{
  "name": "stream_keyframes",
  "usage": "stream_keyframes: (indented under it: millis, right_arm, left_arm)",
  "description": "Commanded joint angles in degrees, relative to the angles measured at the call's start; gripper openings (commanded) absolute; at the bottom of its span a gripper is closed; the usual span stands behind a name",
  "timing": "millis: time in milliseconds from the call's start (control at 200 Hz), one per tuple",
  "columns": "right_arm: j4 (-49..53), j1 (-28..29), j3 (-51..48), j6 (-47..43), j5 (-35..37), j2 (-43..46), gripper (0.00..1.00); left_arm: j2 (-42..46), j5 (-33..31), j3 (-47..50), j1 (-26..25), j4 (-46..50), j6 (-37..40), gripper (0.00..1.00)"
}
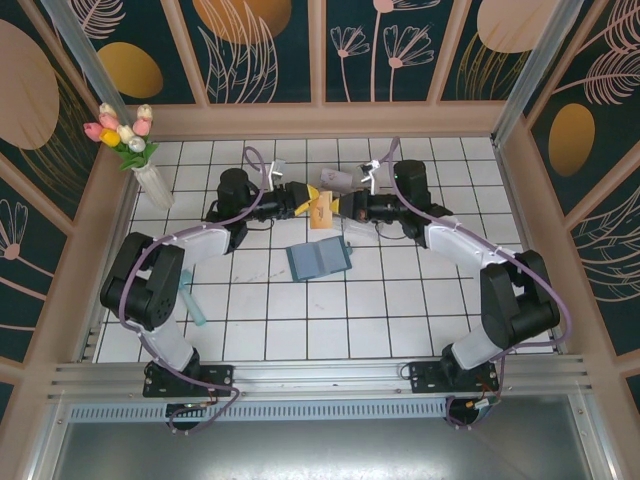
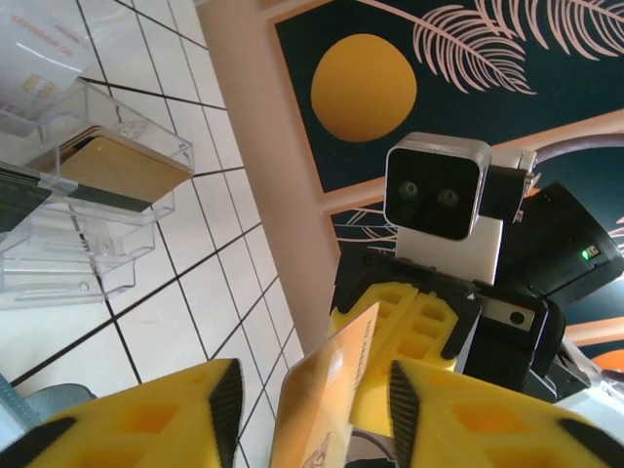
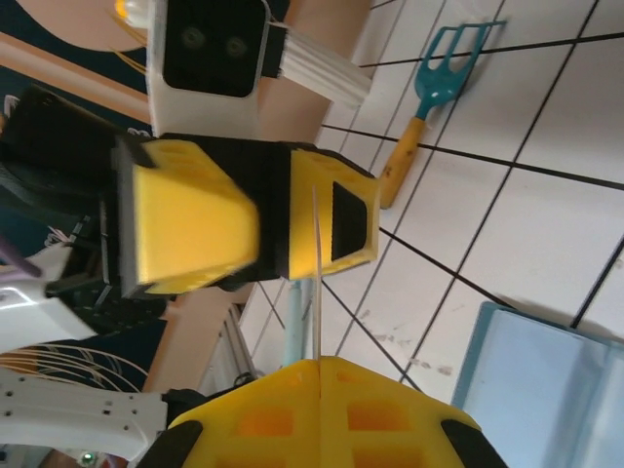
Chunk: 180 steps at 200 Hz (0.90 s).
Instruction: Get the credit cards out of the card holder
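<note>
A yellowish-gold credit card [image 1: 321, 208] hangs in the air between the two grippers, above the back of the table. My right gripper [image 3: 317, 363] is shut on one end of the card [image 3: 315, 263], which I see edge-on. My left gripper [image 2: 314, 385] stands open around the other end of the card [image 2: 327, 390], with a gap at each pad. The card holder [image 1: 318, 258] lies open on the tiles just in front of the grippers, its blue-grey inner face [image 3: 546, 390] upward. More gold cards [image 2: 117, 166] lie stacked in a clear plastic box.
The clear plastic box [image 2: 88, 234] stands on the tiles near the right gripper. A vase of tulips [image 1: 150, 180] is at the back left. A teal hand fork [image 3: 439, 88] with a wooden handle lies on the tiles. Wooden walls ring the table.
</note>
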<state>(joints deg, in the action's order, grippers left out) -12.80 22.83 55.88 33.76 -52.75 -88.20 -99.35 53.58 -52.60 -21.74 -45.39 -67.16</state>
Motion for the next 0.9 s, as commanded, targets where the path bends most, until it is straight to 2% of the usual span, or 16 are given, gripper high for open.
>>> stream_keyframes:
  millis: [0, 160, 210, 315, 375, 591, 781, 896]
  right_arm:
    - [-5.83, -0.53, 1.10, 2.90, -3.27, 1.54, 0.00]
    - [-8.86, -0.63, 0.59, 6.65, -2.45, 1.84, 0.00]
    - [-10.93, -0.51, -0.26, 9.38, -0.97, 2.41, 0.00]
    - [-17.45, -0.25, -3.32, 15.93, 2.85, 4.19, 0.29]
    - [-21.81, 0.49, -4.83, 18.35, 4.41, 5.45, 0.36]
    - [-28.28, 3.47, -5.04, 25.31, 10.87, 5.05, 0.41]
    - [-26.87, 4.54, -4.08, 26.36, 15.23, 2.93, 0.45]
    - [-26.73, 4.50, -4.76, 26.01, 16.59, 2.55, 0.48]
  left_arm:
    - [-0.33, 2.58, 0.83, -0.06, -8.46, -3.37, 0.37]
    - [2.10, 0.96, 0.84, -0.15, -9.36, -3.17, 0.00]
    - [3.38, -0.29, 0.88, -0.19, -9.26, -2.98, 0.00]
    - [4.72, -2.41, 0.55, -0.16, -9.33, -2.97, 0.00]
    - [5.25, -4.04, 0.33, -0.15, -8.88, -3.27, 0.00]
    - [5.52, -8.86, 0.43, -0.35, -9.46, -6.27, 0.00]
    - [5.37, -9.61, -0.48, -0.32, -10.49, -7.81, 0.00]
    - [5.96, -10.51, -0.55, -0.38, -8.16, -6.19, 0.00]
